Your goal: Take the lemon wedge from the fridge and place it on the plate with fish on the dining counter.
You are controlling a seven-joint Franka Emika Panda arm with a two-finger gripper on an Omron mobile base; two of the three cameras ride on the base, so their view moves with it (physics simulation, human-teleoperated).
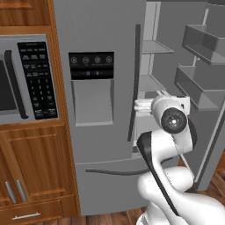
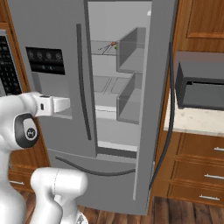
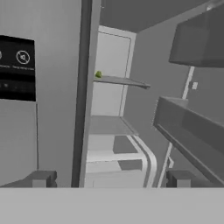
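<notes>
Now, writing: keypad and dispenser markings are too blurred to read.
Lemon wedge [image 3: 98, 74]: on an upper shelf [image 3: 120, 81] inside the fridge [image 1: 99, 39], near the shelf's middle; too small to tell its axis.
Right door [image 2: 168, 78]: swung open.
Gripper [image 3: 109, 178]: fingers spread wide, holding nothing, facing the open compartment.

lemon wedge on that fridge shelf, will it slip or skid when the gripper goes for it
Probably. The lemon wedge is far smaller than the open gripper, so it is likely light and easy to nudge. It sits back from the shelf edge; a push might shift it.
</notes>
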